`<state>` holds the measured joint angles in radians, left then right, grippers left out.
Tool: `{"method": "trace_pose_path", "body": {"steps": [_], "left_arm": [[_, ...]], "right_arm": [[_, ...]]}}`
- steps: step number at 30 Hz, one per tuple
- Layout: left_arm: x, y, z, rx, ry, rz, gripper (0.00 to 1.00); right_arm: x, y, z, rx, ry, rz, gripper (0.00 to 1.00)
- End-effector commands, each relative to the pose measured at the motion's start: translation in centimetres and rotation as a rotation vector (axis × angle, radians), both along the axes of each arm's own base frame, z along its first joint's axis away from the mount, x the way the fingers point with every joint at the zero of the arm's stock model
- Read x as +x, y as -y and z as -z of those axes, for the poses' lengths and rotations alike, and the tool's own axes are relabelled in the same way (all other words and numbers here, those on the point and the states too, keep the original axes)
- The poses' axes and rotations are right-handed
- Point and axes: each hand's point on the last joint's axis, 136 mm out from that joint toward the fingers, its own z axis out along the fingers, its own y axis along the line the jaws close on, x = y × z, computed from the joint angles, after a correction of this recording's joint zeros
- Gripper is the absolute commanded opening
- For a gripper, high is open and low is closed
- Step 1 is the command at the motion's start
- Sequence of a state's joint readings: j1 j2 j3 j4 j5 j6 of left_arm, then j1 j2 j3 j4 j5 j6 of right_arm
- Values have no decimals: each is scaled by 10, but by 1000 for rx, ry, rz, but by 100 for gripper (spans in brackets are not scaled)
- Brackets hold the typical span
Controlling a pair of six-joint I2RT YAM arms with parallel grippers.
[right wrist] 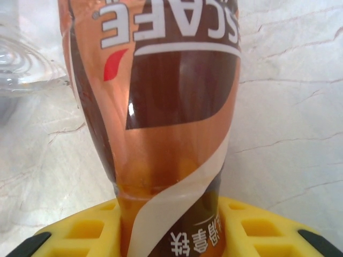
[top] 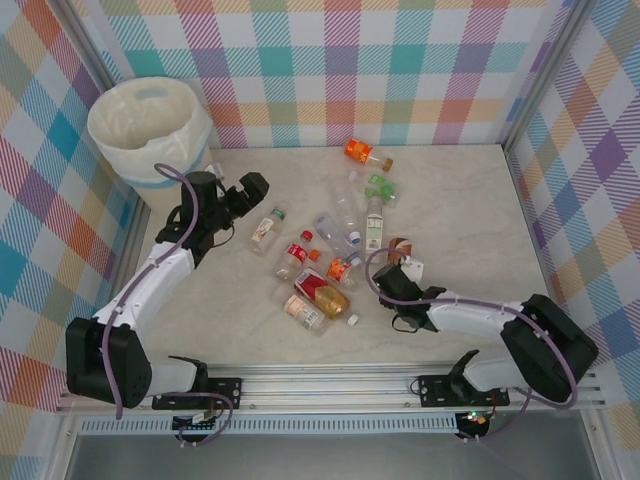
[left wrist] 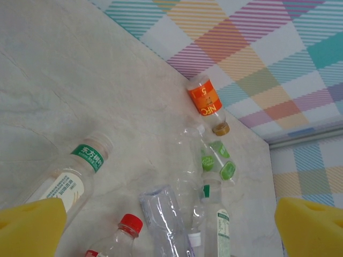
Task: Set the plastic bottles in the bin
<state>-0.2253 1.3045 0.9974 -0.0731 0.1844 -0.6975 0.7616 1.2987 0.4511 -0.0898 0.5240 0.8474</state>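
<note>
Several plastic bottles [top: 320, 292] lie on their sides about the centre of the desk [top: 480, 200]. The bin [top: 105, 125] stands at 10 o'clock in the overhead view, well apart from them. At 3 o'clock of the group, the right end effector [top: 405, 262] is closed on the brown-labelled bottle [top: 400, 246]. The right wrist view adds the grip in close-up, with the bottle [right wrist: 177, 107] seated against the yellow pads [right wrist: 257, 230]. The left end effector [top: 250, 200], at 9 o'clock of the group, is spread wide and holds nothing. Its wrist view shows yellow fingertips [left wrist: 32, 227] far apart above a white-labelled bottle [left wrist: 69, 179], and an orange-labelled bottle [left wrist: 205, 99] at 12 o'clock near the checked wall [left wrist: 257, 43].
</note>
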Motion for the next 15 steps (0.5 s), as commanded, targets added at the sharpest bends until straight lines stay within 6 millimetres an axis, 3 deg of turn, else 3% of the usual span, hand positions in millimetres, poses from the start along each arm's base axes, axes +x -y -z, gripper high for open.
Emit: {"method": "trace_pose_path", "body": {"steps": [1, 5, 11, 15], "left_arm": [[-4, 25, -2, -17, 9, 124, 100], [-8, 47, -1, -99, -3, 234, 100], [-22, 98, -10, -190, 51, 464, 100], [-40, 138, -18, -181, 90, 614, 100]], "right_arm": [[5, 0, -21, -29, 97, -89, 16], [8, -6, -51, 16, 221, -161, 14], [6, -56, -128, 188, 468, -454, 15], [2, -80, -147, 220, 480, -589, 15]]}}
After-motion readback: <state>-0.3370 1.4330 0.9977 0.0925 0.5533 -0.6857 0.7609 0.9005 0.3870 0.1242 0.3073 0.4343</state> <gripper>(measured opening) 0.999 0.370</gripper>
